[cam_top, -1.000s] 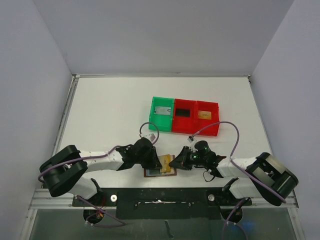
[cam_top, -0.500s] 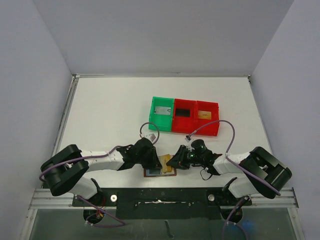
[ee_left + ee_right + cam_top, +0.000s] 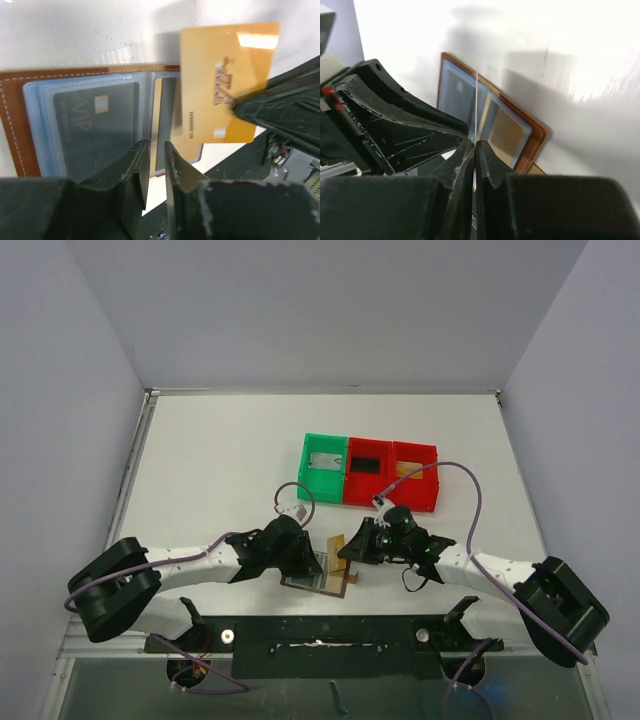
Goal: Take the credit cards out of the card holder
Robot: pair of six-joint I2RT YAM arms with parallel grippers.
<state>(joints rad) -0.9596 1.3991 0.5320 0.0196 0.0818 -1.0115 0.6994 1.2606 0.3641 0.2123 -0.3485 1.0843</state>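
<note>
Pinching: right gripper [image 3: 474,148] clenched on golden-orange card [image 3: 225,75], held edge-on between its fingertips above the card holder [image 3: 15,125].
Left side: left gripper [image 3: 156,150] fingers nearly together at card holder's near edge; grip unclear.
Beneath fingers: card holder open flat, black card [image 3: 95,125] sleeved beyond left fingertips.

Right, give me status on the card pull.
Left pincer resting on wallet. Right pincer shut on gold card, out of its slot. Dark card in wallet's clear sleeve. Nothing blocking.
</note>
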